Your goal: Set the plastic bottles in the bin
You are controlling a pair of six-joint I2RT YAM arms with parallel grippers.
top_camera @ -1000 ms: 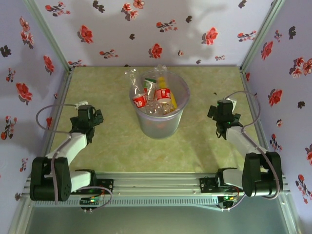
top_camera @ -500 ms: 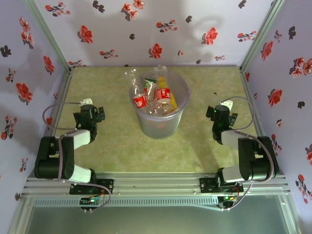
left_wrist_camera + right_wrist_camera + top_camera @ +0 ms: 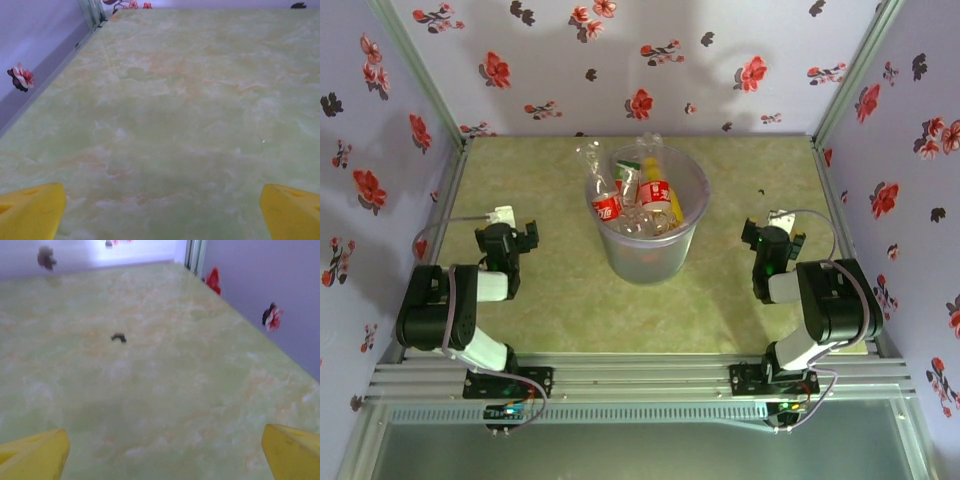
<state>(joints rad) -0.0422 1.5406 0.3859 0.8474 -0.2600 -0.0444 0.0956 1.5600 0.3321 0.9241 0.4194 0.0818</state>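
Where the workspace is bounded, floral-patterned walls (image 3: pixel 620 60) enclose the far side and both flanks. Inside them lies the green marbled table (image 3: pixel 550 300), with a metal rail (image 3: pixel 640 372) along its near edge carrying my two bases.

1. The bin (image 3: pixel 645 262) stands upright on the far middle of the table, between my arms and well apart from both.
2. My left arm (image 3: pixel 445 310) and right arm (image 3: pixel 830 305) sit folded close above their bases, one on each side of the bin. A pale cable (image 3: pixel 455 216) loops off the left wrist toward the side wall.
3. The plastic bottles (image 3: pixel 655 192) lie piled inside the bin, tilted against one another. Red, green and yellow labels are visible, and one clear bottle pokes above the far-left rim. Their exact count cannot be read from the overhead view, since they overlap.
4. The bin wall stands between the bottles and either gripper.
5. My left gripper (image 3: pixel 160 215) faces the far wall with its jaws spread wide. The yellow fingertips (image 3: pixel 30 210) sit at the lower corners of the wrist view, with bare table between them.
6. My right gripper (image 3: pixel 162 452) is likewise spread wide and holds nothing.
7. A small dark speck (image 3: pixel 118 338) lies on the table ahead of the right gripper, to the right of the bin.
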